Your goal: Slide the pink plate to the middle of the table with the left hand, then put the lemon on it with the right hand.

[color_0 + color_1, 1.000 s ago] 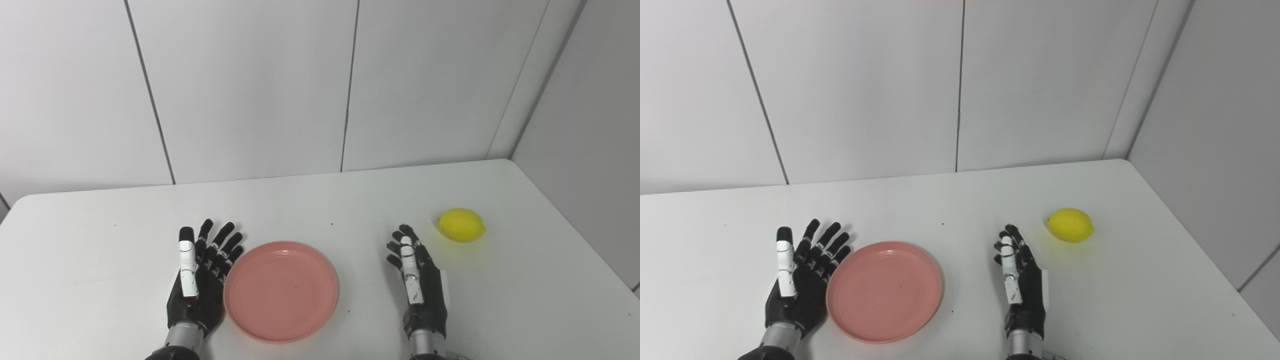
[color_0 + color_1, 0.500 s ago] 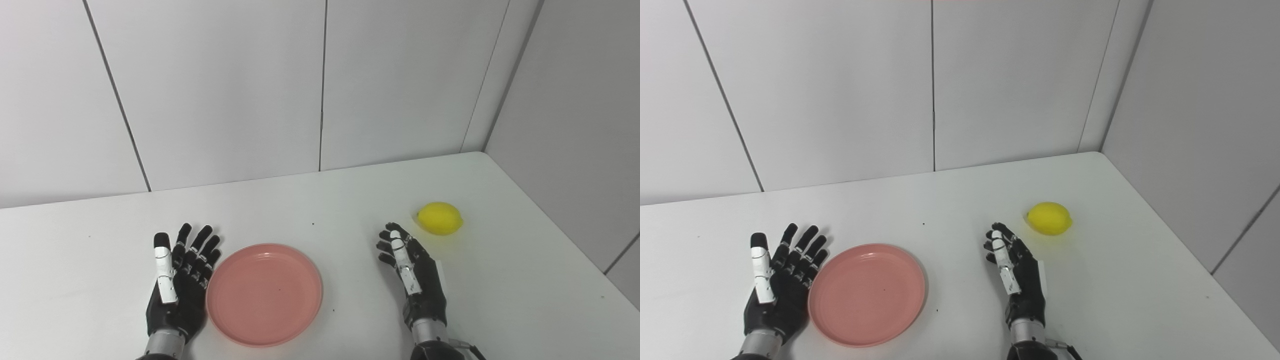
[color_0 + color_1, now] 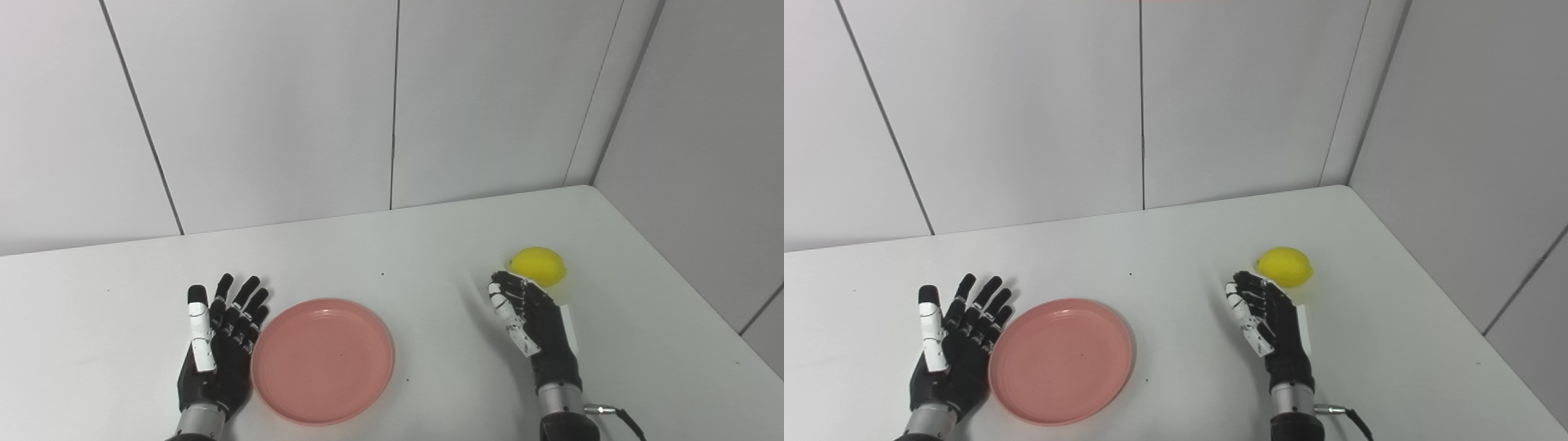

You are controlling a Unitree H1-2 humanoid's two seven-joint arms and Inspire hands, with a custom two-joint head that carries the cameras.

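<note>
White table (image 3: 367,257) — right hand (image 3: 531,309) near lemon (image 3: 538,266).

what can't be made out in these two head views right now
- Right hand and lemon: in both views the fingertips overlap the lemon's near edge, so contact cannot be judged.
- Left hand and pink plate: touching or just beside the rim is unclear.
- Both forearms: cut off by the bottom edge.
- Dark specks on the table: too small to identify.
</note>
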